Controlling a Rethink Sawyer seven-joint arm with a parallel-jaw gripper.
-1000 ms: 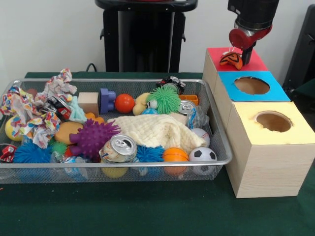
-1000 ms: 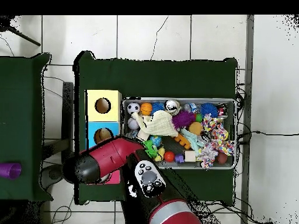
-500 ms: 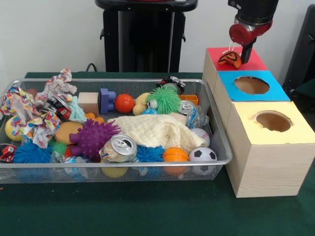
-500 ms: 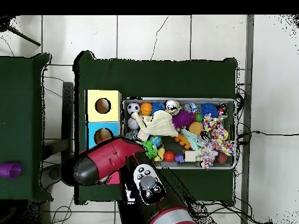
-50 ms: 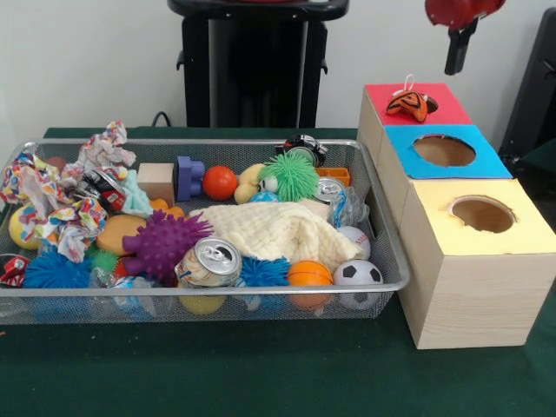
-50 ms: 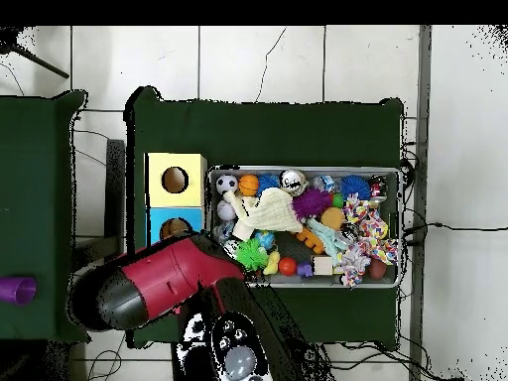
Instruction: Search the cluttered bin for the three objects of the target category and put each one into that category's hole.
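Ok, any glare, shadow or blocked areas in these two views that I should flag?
Front view: even light, small glare on the can top, gripper cut off by the top edge. Overhead view: the arm hides the red box; the bin stays readable.

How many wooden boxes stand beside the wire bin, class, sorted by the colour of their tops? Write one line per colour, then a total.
Red-topped box: 1
Blue-topped box: 1
Yellow-topped box: 1
Total: 3
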